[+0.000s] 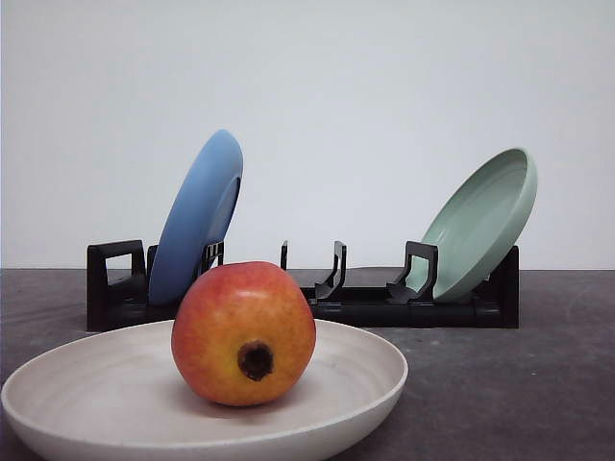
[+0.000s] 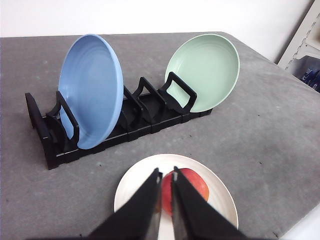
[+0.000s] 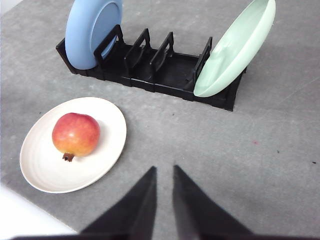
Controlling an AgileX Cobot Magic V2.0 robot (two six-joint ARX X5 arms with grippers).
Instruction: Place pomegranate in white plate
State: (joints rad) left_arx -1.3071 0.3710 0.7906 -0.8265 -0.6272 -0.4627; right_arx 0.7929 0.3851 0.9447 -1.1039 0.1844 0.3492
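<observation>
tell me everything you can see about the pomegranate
The pomegranate is a roundish, smooth-skinned fruit, red on top shading to orange-yellow near its dark brown stub, which points toward the front camera. It looks whole and unmarked. It lies on its side inside the white plate, a little off the plate's middle, resting on the plate's floor and clear of the rim. Nothing else touches it: the left gripper hangs above it, nearly shut and empty.

we note a black rack on grey table; blue plate and pale green plate lean in its end slots.
</observation>
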